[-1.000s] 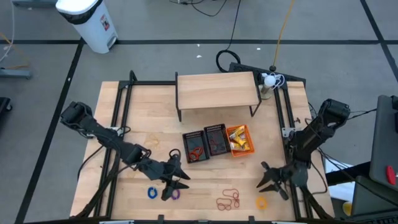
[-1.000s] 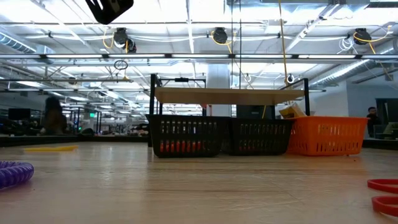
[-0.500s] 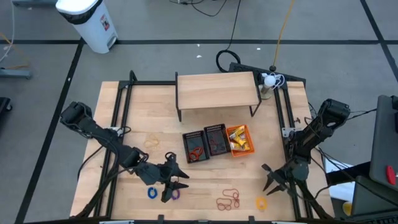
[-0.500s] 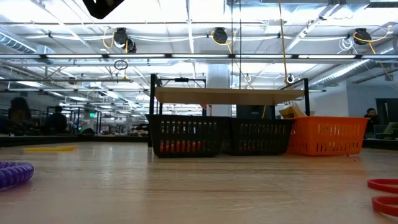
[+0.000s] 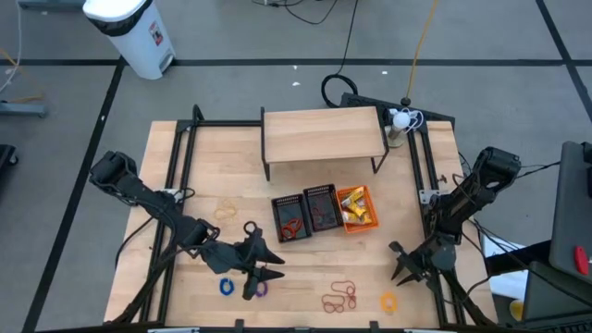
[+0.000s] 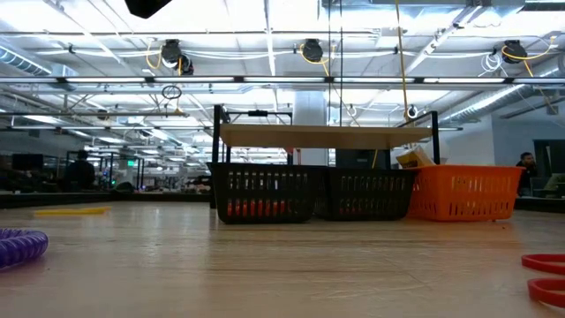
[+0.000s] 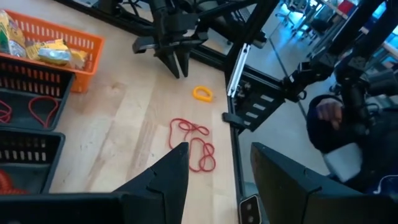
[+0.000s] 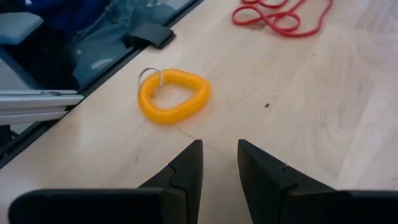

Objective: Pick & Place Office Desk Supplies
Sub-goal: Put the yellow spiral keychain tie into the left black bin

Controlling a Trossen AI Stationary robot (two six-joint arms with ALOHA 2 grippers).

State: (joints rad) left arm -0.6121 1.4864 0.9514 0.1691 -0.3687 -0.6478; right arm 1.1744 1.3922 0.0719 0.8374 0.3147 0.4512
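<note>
No text, label, brand, number or sign can be read in any of the views; the white bin point(image 5: 129, 32) on the floor beyond the table carries a small red and dark sticker, but its print is too small to make out, and the yellow packets in the orange basket point(image 7: 59, 43) show no legible lettering
</note>
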